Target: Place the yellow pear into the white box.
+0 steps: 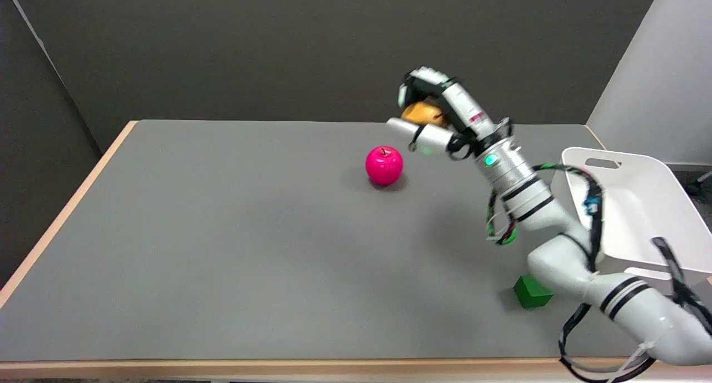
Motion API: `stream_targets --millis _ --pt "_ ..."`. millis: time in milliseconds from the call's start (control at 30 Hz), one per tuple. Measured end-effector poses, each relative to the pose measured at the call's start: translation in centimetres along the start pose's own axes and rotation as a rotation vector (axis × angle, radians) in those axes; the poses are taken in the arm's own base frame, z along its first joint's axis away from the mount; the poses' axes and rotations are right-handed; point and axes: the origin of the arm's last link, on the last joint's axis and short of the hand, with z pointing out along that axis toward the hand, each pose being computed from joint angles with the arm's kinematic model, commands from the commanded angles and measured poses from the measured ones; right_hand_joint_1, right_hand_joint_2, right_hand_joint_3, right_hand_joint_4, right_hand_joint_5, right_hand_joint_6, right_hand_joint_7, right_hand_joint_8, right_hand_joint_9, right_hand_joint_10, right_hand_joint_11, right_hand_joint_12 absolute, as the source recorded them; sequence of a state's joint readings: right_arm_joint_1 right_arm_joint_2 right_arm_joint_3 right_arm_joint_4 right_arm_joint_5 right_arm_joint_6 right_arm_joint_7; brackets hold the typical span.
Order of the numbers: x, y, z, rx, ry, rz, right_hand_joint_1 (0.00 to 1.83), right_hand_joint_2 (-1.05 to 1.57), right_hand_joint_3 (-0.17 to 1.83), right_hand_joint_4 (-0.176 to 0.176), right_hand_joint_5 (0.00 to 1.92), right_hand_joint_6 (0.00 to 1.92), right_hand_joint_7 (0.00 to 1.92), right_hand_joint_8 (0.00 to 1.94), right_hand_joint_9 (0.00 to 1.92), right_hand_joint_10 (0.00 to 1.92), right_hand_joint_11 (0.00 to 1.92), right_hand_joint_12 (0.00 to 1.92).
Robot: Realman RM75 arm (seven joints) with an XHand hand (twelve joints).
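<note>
Head view, from above the table's near side: your right hand holds the yellow pear in the air, beyond and to the right of the pink apple. Your fingers curl over the top of the fruit while another reaches across beneath it, so only a patch of yellow-brown skin shows between them. That caging grip looks chosen to keep a rounded, slippery shape from rolling out during the carry. The pear is well clear of the grey table, high enough, it seems, to pass over a rim. The white box waits far to the right of the apple, at the table's edge, with your forearm crossing in front of its near wall. A green block lies near the front edge, right of the apple and just beside your elbow. What remains, by the look of it, is the swing right and the release.
</note>
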State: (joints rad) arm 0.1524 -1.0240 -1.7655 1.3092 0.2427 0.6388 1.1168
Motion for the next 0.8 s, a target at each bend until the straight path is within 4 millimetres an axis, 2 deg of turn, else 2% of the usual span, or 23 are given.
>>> stream_targets --millis 200,500,800 --pt "5.1 0.3 0.0 -0.04 0.085 -0.181 1.2 1.42 0.1 -0.176 0.48 1.9 0.22 1.94 0.35 1.92 0.0 1.92" --pt "11.5 1.7 -1.0 -0.173 0.152 -0.394 1.2 1.43 0.09 -0.176 0.48 1.9 0.22 1.94 0.35 1.92 0.0 1.92" --pt "16.5 4.1 -4.4 -0.362 0.167 -0.592 1.2 1.44 0.08 -0.176 0.48 1.91 0.21 1.94 0.34 1.92 0.0 1.92"
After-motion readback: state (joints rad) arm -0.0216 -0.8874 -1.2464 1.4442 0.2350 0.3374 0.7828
